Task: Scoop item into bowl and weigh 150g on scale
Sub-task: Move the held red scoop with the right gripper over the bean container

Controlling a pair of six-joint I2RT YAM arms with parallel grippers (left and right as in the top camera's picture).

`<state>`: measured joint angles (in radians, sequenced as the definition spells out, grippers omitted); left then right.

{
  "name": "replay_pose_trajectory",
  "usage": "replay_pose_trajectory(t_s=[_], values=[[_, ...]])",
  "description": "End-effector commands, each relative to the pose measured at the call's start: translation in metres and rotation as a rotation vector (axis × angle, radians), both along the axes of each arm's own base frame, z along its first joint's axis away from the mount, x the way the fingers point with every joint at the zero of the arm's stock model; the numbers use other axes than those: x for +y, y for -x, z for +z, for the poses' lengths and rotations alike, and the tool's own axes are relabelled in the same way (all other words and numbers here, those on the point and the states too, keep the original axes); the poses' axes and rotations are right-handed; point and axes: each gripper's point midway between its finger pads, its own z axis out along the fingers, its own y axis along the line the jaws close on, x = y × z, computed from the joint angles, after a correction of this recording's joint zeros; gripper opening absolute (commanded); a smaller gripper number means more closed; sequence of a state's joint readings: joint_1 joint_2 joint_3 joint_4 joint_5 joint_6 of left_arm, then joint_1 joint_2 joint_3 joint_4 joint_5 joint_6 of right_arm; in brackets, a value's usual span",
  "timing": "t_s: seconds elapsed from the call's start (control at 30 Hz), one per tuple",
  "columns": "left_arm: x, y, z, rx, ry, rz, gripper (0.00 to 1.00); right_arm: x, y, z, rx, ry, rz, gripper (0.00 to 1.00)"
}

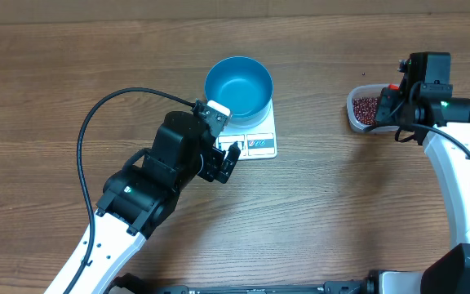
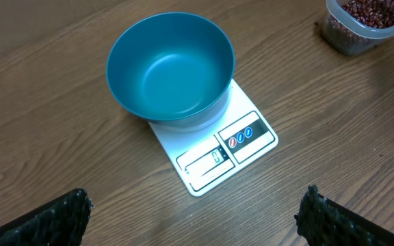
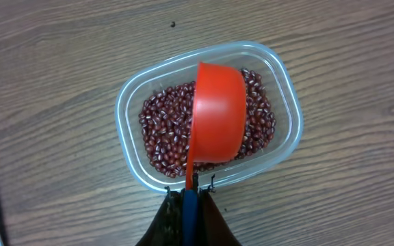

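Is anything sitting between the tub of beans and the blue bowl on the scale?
Nothing visible. Bare table lies between the tub of beans and the bowl on the scale. The open left gripper sits at the scale's front edge, off that path.

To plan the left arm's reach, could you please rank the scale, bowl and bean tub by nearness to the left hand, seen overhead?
1. The scale, right by the left hand.
2. The bowl, on the scale's far part.
3. The bean tub, far off to the right.
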<state>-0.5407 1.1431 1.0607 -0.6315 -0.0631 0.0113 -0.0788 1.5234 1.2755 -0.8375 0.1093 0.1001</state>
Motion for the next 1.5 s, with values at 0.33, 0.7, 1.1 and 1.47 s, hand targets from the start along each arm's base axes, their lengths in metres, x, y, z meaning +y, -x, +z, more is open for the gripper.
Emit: replay_pose_trajectory(t_s=[0.33, 0.7, 1.1, 1.47], values=[[0.0009, -0.0005, -0.0021, -0.002, -0.015, -0.01, 1.0, -0.002, -0.0118, 0.0114, -0.048, 0.007, 0.0, 0.1], [0.0009, -0.0005, -0.0021, -0.002, -0.015, -0.01, 1.0, -0.0021, -0.0139, 0.0127, -0.058, 0.008, 0.001, 0.06], [0.0009, -0.0005, -0.0021, -0.002, -0.015, -0.01, 1.0, -0.0024, -0.0164, 0.0138, -0.069, 0.009, 0.001, 0.16], [0.0009, -0.0005, -0.0021, -0.002, -0.015, -0.01, 1.0, -0.003, -0.0177, 0.0146, -0.075, 0.013, 0.0, 0.04]])
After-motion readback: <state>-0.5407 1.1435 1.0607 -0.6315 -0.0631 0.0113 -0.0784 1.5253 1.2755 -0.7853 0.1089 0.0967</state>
